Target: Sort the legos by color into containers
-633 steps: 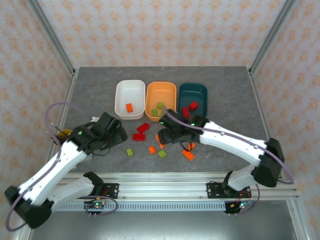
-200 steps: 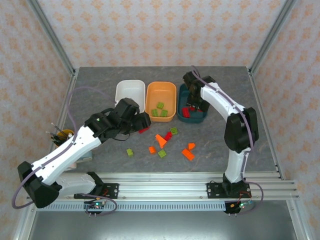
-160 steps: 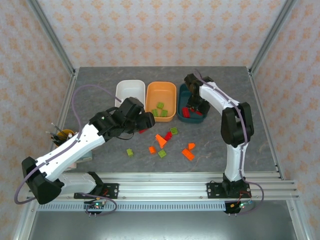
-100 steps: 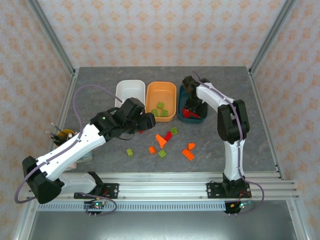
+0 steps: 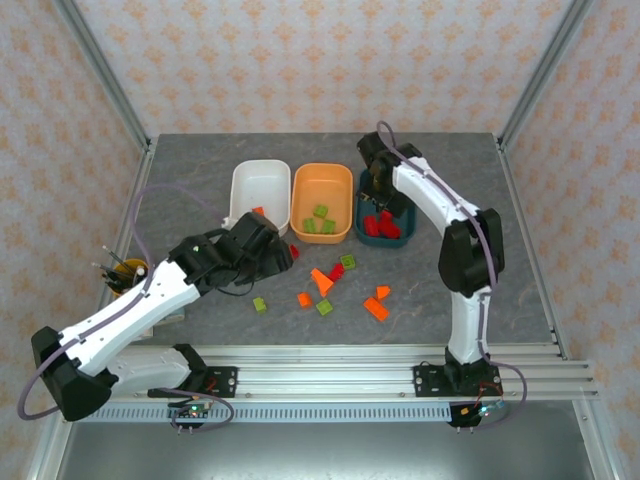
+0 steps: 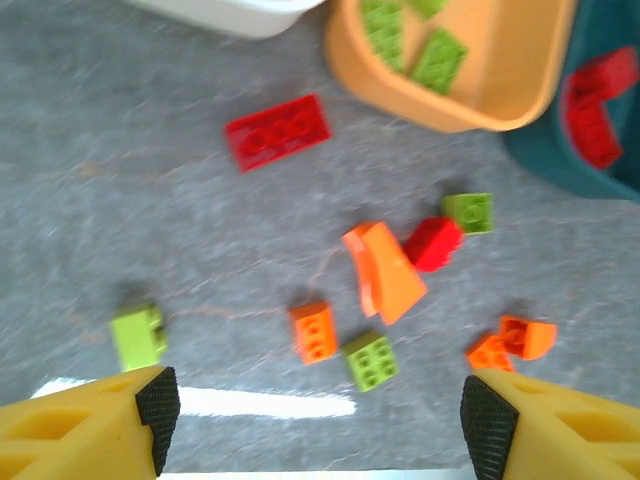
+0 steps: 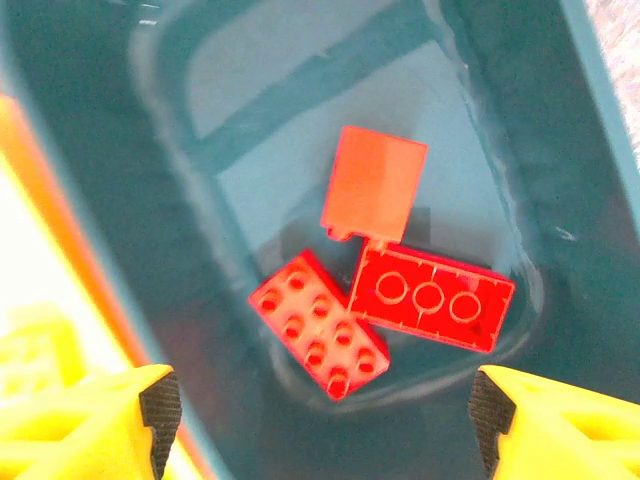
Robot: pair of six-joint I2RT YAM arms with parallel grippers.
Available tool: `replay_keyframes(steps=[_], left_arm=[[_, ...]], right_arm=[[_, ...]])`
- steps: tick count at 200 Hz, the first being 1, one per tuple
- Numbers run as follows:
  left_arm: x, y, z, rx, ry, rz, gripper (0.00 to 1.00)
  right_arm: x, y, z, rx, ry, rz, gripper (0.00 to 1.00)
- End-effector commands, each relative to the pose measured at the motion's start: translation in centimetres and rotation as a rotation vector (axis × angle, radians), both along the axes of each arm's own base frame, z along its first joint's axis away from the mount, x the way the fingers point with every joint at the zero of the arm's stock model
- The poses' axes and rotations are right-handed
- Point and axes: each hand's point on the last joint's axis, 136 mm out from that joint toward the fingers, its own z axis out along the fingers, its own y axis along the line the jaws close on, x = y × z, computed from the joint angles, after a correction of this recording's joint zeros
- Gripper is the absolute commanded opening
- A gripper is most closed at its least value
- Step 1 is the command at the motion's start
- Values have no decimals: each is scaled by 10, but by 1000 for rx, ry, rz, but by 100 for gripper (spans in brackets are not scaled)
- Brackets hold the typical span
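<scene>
My left gripper [image 6: 320, 415] [image 5: 281, 256] hangs open and holds nothing, over the loose legos on the table. Below it lie an orange brick [image 6: 314, 331], a green square [image 6: 370, 359], an orange wedge [image 6: 385, 272], a red rectangle [image 6: 277, 130] and a green brick [image 6: 137, 336]. My right gripper [image 7: 325, 412] [image 5: 373, 188] is open above the teal tub [image 7: 560, 200] [image 5: 402, 186]. Three red bricks [image 7: 318, 338] lie on that tub's floor. The orange tub [image 5: 322, 185] holds green bricks [image 5: 320, 218]. The white tub [image 5: 258, 183] holds an orange brick [image 5: 258, 212].
A yellow cup with pens [image 5: 125, 270] stands at the table's left edge beside my left arm. More bricks lie right of the wedge: a red one [image 6: 432, 243], a green one [image 6: 468, 211], orange ones [image 6: 515, 340]. Frame posts stand at the far corners.
My right gripper has drawn back toward the far end of the teal tub. My left gripper has pulled slightly nearer and left, away from the orange tub.
</scene>
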Motion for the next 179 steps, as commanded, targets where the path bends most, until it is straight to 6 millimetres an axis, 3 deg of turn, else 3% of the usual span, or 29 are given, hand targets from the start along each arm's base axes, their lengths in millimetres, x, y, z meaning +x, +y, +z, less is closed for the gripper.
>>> replay_keyframes(steps=[1,19,38,55,81,110,129,179], left_arm=[[-34,37,-39,112,145,118,80],[-48,35,-69,77,226,151,81],[-51,30,-93,37,260,186,82],[-47,29,-108,34,263,206,83],[-35,25,-128,16,287,210,77],[-22,28,-138,36,292,199,68],[-24,34,-151,72,340,200,53],[-24,35,-164,123,379,169,49]], right_arm=[[-21,15,63,-12,-174,138,75],[-50,49,79,65,-268,317,75],[-95,82,77,165,-308,509,74],[-127,93,65,225,-282,596,74],[-164,91,45,257,-226,634,73],[-176,83,41,270,-216,619,73],[-176,82,42,268,-221,615,73],[-170,85,49,270,-235,602,73]])
